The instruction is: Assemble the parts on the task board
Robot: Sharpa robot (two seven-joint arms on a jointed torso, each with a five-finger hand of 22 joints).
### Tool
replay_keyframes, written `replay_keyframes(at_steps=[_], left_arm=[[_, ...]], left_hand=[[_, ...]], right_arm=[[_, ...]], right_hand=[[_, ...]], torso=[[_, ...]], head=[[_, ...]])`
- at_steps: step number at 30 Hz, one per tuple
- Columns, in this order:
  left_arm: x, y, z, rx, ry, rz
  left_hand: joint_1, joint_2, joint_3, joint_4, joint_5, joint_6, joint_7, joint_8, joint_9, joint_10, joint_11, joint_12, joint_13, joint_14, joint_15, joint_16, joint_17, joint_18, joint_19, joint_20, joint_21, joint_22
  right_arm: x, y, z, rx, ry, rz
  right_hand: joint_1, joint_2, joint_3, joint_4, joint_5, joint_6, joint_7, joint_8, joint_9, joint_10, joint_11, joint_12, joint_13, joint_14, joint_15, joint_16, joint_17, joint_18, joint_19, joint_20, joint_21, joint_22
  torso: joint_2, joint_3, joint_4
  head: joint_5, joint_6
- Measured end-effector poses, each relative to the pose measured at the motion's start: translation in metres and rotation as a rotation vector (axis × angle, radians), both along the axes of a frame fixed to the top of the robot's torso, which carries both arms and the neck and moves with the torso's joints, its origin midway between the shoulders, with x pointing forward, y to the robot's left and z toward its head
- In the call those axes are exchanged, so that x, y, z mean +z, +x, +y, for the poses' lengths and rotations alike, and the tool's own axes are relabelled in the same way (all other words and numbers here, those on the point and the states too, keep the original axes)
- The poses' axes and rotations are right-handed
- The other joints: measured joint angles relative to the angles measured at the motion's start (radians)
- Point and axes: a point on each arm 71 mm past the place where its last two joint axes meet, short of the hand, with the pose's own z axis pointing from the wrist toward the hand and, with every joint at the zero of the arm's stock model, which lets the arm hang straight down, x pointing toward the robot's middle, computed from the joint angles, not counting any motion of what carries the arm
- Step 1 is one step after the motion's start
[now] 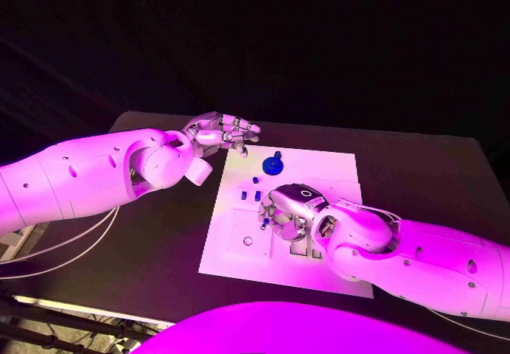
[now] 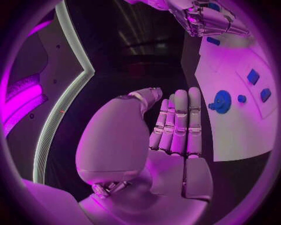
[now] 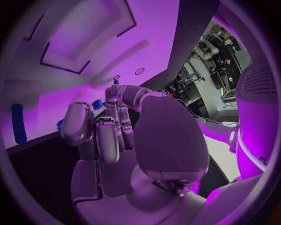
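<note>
The white task board [image 1: 324, 169] lies in the middle of the black table. On its far part stand a round blue part [image 1: 274, 164] [image 2: 221, 101] and a few small blue parts [image 1: 250, 195] [image 2: 253, 76]. My right hand [image 1: 292, 214] [image 3: 111, 126] hangs over the board's middle with its fingers curled down. It pinches a small blue part [image 3: 115, 82] [image 2: 213, 5] at its fingertips. My left hand [image 1: 223, 133] [image 2: 175, 126] hovers at the board's far left corner, fingers stretched out side by side, holding nothing. No blue bit shows just under its fingertips.
Rectangular slots [image 1: 303, 251] lie in the board under my right forearm, and a round hole [image 1: 247, 240] sits near the board's left edge. Bare black table [image 1: 425, 177] surrounds the board. Cables [image 1: 64, 251] hang off the table's left side.
</note>
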Motion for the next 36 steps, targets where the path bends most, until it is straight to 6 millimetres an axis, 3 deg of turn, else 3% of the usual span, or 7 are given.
replay_keyframes(at_steps=[36], left_arm=[[-0.0006,0.0,0.0005,-0.006,0.006,0.004]], left_hand=[[0.0,0.0,0.0,0.0,0.0,-0.001,-0.001,0.002,0.0,-0.001,0.001,0.0,0.0,0.0,0.0,0.0,0.0,0.0,0.0,0.0,0.0,-0.001]], right_arm=[[-0.0048,-0.0021,0.0062,0.026,-0.05,-0.019]], right_hand=[[-0.004,-0.004,0.004,-0.004,-0.004,-0.003,-0.003,0.0,0.001,0.005,-0.005,0.0,0.0,0.0,0.0,0.0,-0.004,0.0,0.0,0.0,-0.006,0.0]], torso=[[0.0,0.0001,-0.0003]], head=[[-0.005,-0.002]])
